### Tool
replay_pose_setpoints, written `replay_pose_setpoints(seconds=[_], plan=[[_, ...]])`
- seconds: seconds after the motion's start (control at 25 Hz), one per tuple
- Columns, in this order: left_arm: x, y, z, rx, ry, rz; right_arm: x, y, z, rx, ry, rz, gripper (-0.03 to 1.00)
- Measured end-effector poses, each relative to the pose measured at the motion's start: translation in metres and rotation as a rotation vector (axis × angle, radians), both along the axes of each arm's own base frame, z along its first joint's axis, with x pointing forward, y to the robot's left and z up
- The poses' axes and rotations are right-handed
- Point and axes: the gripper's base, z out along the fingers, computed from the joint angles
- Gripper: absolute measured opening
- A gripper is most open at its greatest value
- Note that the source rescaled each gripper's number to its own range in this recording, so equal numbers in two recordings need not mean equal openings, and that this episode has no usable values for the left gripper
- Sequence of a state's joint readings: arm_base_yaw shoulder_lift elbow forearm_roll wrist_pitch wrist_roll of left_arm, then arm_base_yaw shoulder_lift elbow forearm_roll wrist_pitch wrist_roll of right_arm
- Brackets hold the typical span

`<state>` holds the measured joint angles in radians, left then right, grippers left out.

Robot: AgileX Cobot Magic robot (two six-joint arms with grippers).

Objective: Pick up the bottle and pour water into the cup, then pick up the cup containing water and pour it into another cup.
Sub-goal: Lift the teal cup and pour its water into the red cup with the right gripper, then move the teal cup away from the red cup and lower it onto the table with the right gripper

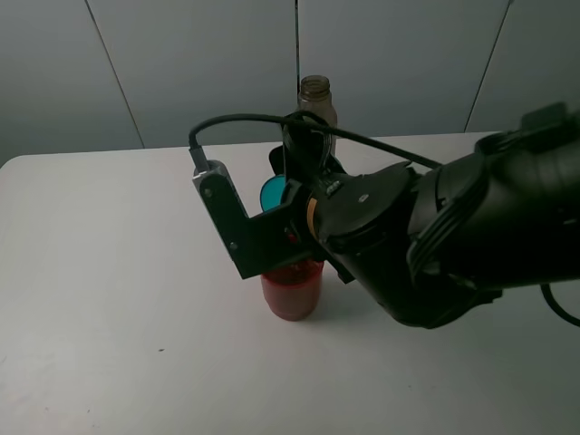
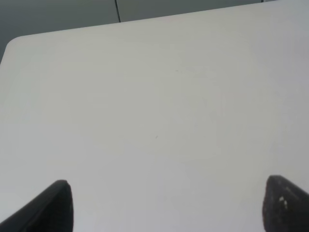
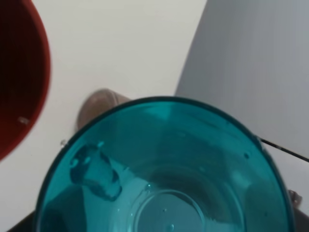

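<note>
The right gripper [image 1: 292,201] is closed on the teal cup [image 1: 273,191], tipped toward the red cup [image 1: 292,288] at 6 o'clock to pour; the left gripper [image 2: 164,205] is open.

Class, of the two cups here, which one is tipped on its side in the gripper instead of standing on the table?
The teal cup, tipped sideways in the right gripper; the red cup stands upright on the table.
</note>
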<state>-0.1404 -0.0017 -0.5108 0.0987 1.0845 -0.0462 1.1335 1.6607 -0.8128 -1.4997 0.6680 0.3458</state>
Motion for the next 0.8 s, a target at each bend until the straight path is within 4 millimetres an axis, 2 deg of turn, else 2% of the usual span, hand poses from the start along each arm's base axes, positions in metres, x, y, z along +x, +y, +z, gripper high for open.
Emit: replay_pose_setpoints(seconds=[0.12, 0.24, 0.36, 0.48, 0.6, 0.72, 0.8], plan=[[0.000, 0.000, 0.000, 0.000, 0.000, 0.000, 0.000, -0.007, 0.015, 0.123, 0.082, -0.031, 0.09], [0.000, 0.000, 0.000, 0.000, 0.000, 0.000, 0.012, -0.024, 0.022, 0.228, 0.157, -0.155, 0.09], [0.000, 0.000, 0.000, 0.000, 0.000, 0.000, 0.030, -0.043, 0.023, 0.387, 0.269, -0.291, 0.09], [0.000, 0.000, 0.000, 0.000, 0.000, 0.000, 0.052, -0.059, 0.023, 0.631, 0.398, -0.404, 0.09], [0.000, 0.000, 0.000, 0.000, 0.000, 0.000, 0.071, -0.076, 0.026, 0.829, 0.451, -0.515, 0.09], [0.000, 0.000, 0.000, 0.000, 0.000, 0.000, 0.083, -0.089, 0.027, 0.943, 0.466, -0.588, 0.09], [0.000, 0.000, 0.000, 0.000, 0.000, 0.000, 0.087, -0.093, 0.019, 0.994, 0.492, -0.621, 0.09]])
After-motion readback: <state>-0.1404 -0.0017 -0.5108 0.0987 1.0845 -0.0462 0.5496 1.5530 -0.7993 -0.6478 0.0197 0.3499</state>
